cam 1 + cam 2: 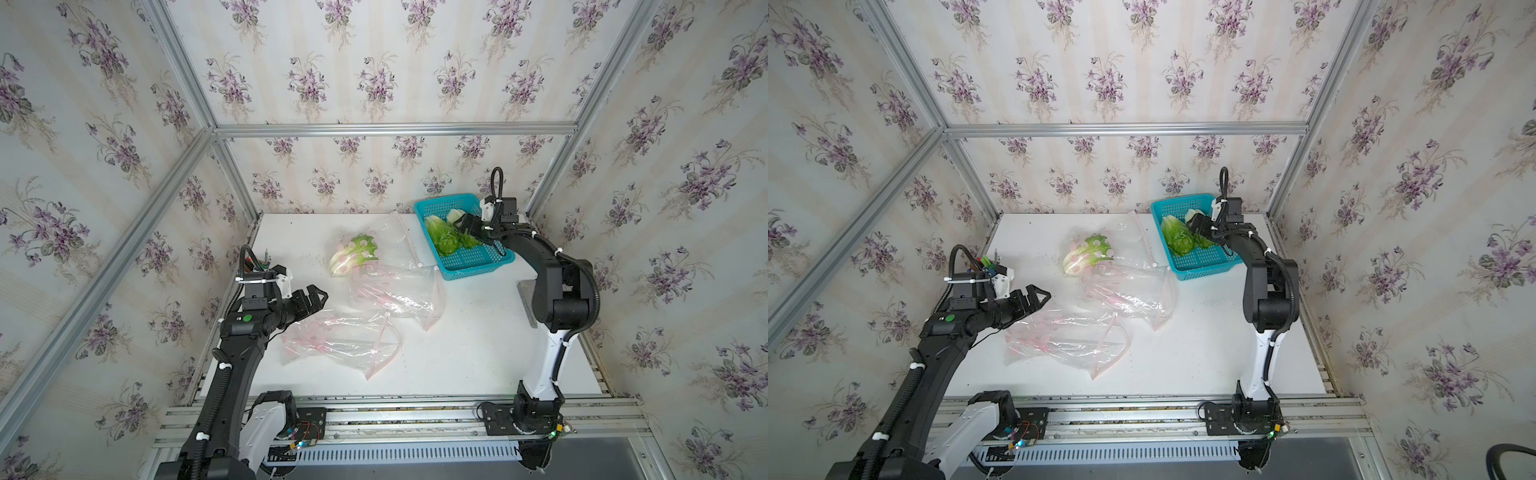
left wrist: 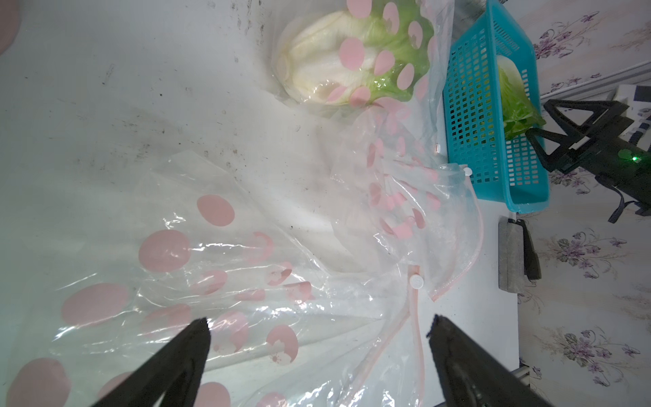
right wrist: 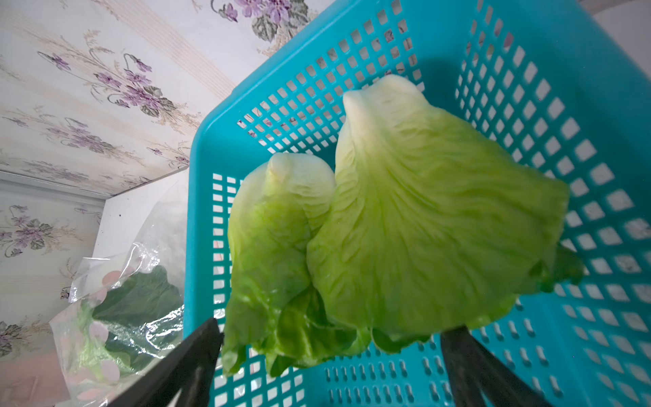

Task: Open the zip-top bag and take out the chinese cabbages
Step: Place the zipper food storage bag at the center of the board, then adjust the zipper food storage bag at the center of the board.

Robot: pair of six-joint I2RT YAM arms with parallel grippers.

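Black left arm (image 1: 232, 374), nearest the lens, reaches low across the white tabletop (image 1: 457, 353), the left hand (image 1: 320, 296) spread and empty above a crumpled clear pink-dotted zip-top bag (image 1: 345, 340). The right arm (image 1: 552, 282) bends down into a turquoise perforated plastic basket (image 1: 478, 266), the right hand (image 3: 334, 329) spread, jaws either side of the leafy ends of two chinese cabbages (image 3: 422, 218) lying there touching. The third cabbage (image 1: 353, 253), cream-based and crinkly green on top, lies inside another dotted bag (image 1: 395, 237) on the tabletop.

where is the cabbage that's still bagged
In a top view the bagged cabbage lies far and central on the table, left of the blue basket, behind two empty bags.
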